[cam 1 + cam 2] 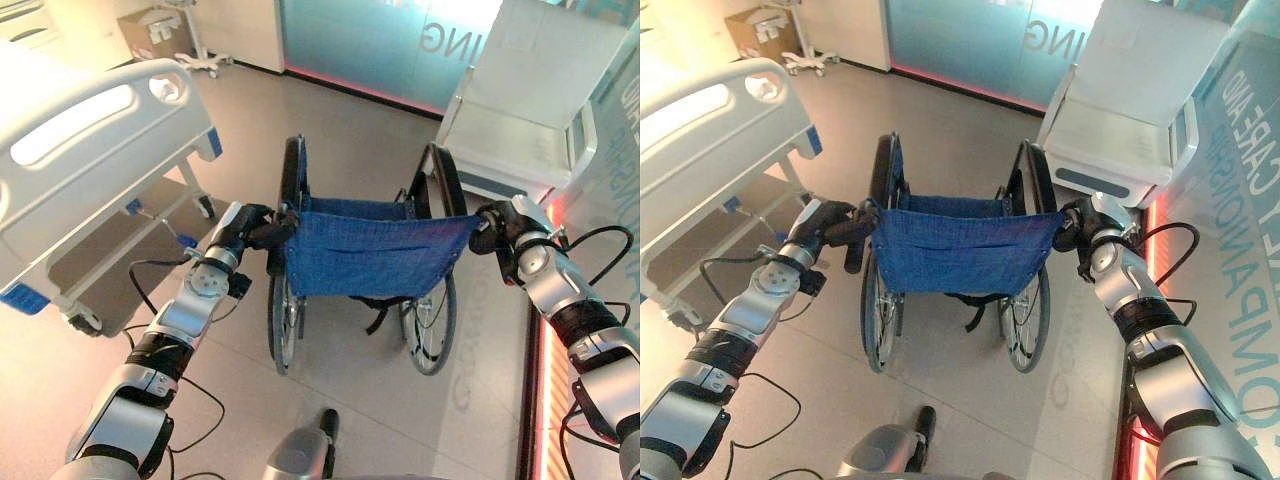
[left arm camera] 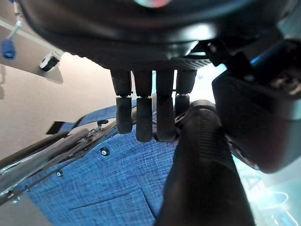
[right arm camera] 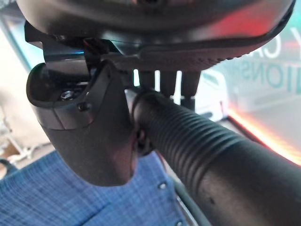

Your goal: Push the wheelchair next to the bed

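The wheelchair stands in the middle of the floor with its blue cloth back towards me and its big wheels on the ground. My left hand is shut on the left push handle, the fingers on one side and the thumb on the other. My right hand is shut on the right push handle. The white hospital bed lies to the left, its footboard about a wheel's width from the chair's left side.
A white padded chair or cabinet stands close to the wheelchair's right front. A glass wall runs across the back. A cardboard box and a wheeled stand base sit far left. A red light strip lines the right floor.
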